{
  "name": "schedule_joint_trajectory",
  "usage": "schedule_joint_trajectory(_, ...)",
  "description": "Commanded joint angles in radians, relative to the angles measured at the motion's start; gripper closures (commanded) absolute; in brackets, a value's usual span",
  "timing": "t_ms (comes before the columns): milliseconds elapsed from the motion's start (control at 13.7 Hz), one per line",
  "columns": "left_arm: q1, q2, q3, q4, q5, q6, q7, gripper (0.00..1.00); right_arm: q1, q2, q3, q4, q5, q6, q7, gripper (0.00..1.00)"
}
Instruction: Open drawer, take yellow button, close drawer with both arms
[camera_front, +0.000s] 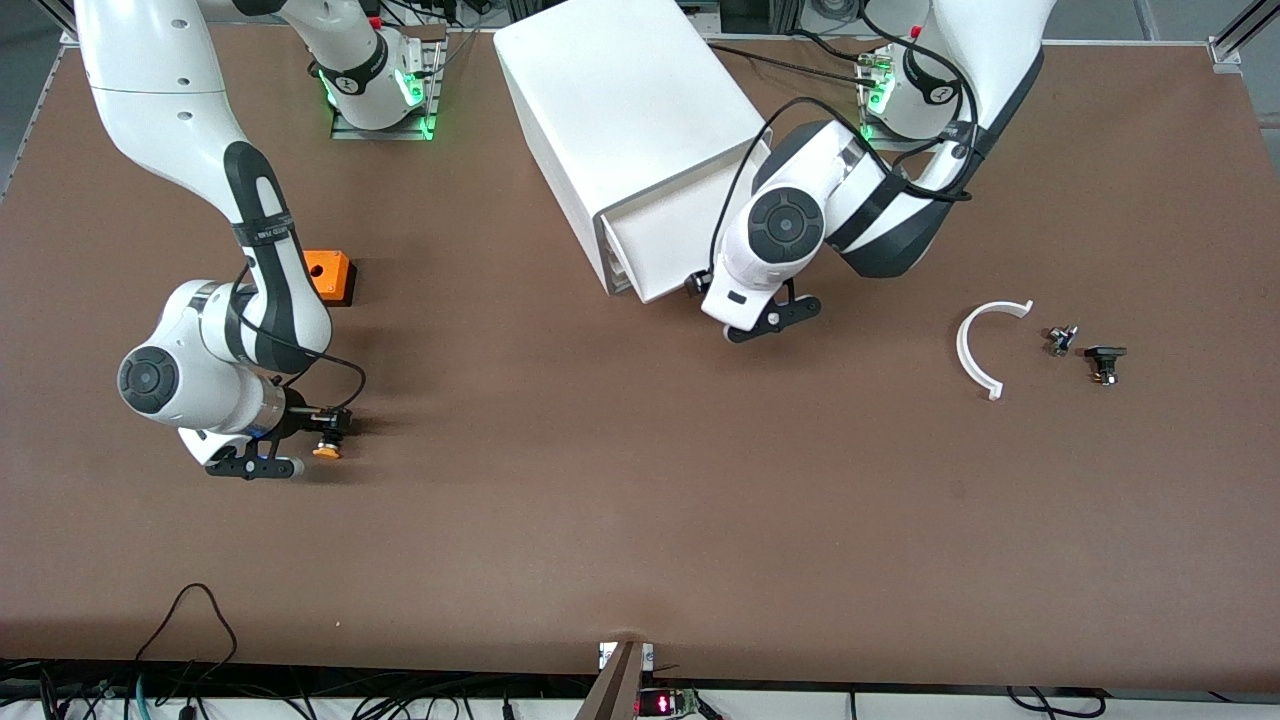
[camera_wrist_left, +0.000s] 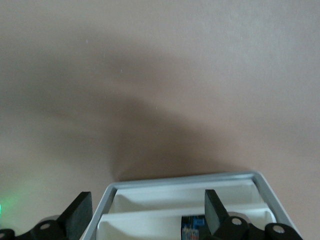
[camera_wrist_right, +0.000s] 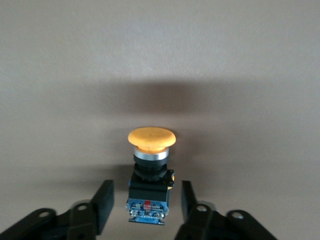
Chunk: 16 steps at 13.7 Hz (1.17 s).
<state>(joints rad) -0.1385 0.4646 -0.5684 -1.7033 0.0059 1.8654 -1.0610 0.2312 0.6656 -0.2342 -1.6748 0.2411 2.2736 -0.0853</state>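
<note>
Take step looking done: tiny orange-capped black push-button (camera_wrist_right: 149, 172) is sitting on the brown tabletop (camera_front: 640, 520) toward the right arm's end, between the parted right claw (camera_front: 300, 445) jaws, untouched, while the open left claw (camera_wrist_left: 145, 212) is facing the white plastic top drawer (camera_wrist_left: 180, 200), closing apparently remaining.

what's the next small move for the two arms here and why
Probably lift the right gripper straight up: its fingers stand apart from the button, which rests on the table. The left gripper, open at the cabinet front, can then push the drawer shut.
</note>
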Motion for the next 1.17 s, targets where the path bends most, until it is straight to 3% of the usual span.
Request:
schedule_joint_trajectory(0,0.014,-0.061,-0.033,-0.056,-0.052,-0.009,-0.008,0.01,0.0,-0.081,-0.005,0.012,0.006,-0.016,-0.01,0.0)
schedule_joint_trajectory(220,0.013,-0.067,-0.073,-0.071,-0.064,-0.014,-0.054,0.01,0.003,-0.165,-0.011,0.023,-0.028,-0.048,-0.013,0.0)
schedule_joint_trajectory(439,0.013,-0.067,-0.105,-0.081,-0.066,-0.012,-0.067,0.01,0.013,-0.265,-0.01,0.026,-0.156,-0.081,-0.008,0.0)
schedule_joint_trajectory(878,0.0,-0.064,-0.126,-0.091,-0.102,-0.012,-0.067,0.01,0.02,-0.452,0.0,0.052,-0.166,-0.373,0.182,0.0)
schedule_joint_trajectory(1098,-0.001,-0.064,-0.128,-0.091,-0.112,-0.02,-0.067,0.01,0.042,-0.552,0.001,0.052,-0.183,-0.43,0.18,0.0)
